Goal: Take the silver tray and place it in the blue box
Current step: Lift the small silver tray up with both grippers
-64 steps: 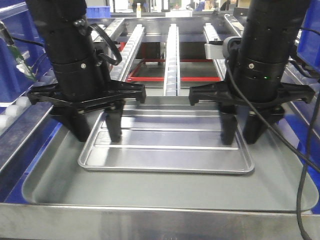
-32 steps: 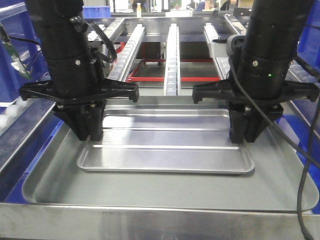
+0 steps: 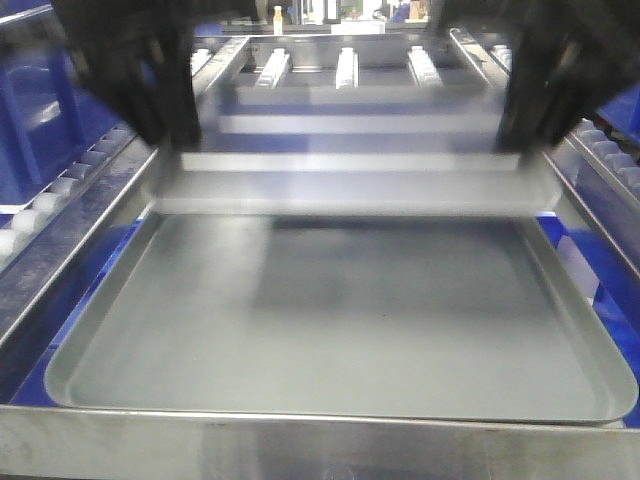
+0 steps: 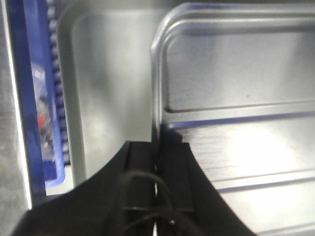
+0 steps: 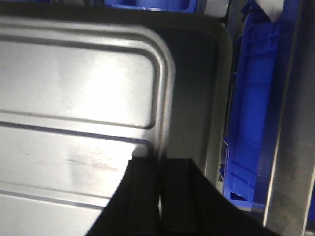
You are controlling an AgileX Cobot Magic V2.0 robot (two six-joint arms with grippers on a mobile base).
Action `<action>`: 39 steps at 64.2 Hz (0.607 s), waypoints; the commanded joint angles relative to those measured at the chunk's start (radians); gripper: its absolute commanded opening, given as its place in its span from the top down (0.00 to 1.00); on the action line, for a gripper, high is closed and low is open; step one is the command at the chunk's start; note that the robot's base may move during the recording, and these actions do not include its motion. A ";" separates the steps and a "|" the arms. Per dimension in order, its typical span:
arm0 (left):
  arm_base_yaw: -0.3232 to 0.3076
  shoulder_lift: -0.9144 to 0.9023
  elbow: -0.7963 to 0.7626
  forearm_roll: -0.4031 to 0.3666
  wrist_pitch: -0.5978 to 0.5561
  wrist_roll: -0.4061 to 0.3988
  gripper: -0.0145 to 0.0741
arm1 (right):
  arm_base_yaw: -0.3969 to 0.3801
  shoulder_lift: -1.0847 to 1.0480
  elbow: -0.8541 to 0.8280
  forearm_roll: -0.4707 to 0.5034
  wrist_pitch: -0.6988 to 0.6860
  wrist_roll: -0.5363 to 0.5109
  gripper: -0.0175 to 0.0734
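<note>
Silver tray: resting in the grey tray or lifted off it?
Lifted: silver tray hangs above the grey tray, shadow beneath, left tool and right tool shut on its rim.

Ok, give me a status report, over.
Left gripper, right gripper: jaws shut on shiny rectangular silver metal tray, one each end. Tray held above dull grey tray. Nothing seen blocking.

No text, label, brand, number or sign is legible in any view. The small bottle (image 3: pixel 277 17) at the far end of the front view is too small and blurred to read. The clear packet (image 4: pixel 42 105) with a red spot, in the left wrist view, shows no readable characters.
</note>
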 commanded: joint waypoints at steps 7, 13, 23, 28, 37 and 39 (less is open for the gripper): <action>-0.038 -0.119 -0.030 0.074 0.036 -0.014 0.95 | -0.009 -0.132 -0.025 -0.071 0.036 -0.008 0.75; -0.044 -0.130 -0.030 0.077 0.036 -0.014 0.95 | -0.009 -0.158 -0.025 -0.071 0.036 -0.008 0.75; -0.044 -0.128 -0.030 0.077 0.040 -0.014 0.95 | -0.009 -0.164 -0.025 -0.072 0.041 -0.008 0.75; -0.044 -0.128 -0.030 0.077 0.040 -0.014 0.95 | -0.009 -0.164 -0.025 -0.072 0.046 -0.008 0.75; -0.044 -0.128 -0.030 0.077 0.041 -0.014 0.95 | -0.009 -0.164 -0.025 -0.072 0.052 -0.008 0.75; -0.044 -0.128 -0.030 0.077 0.041 -0.014 0.95 | -0.009 -0.164 -0.025 -0.072 0.052 -0.008 0.75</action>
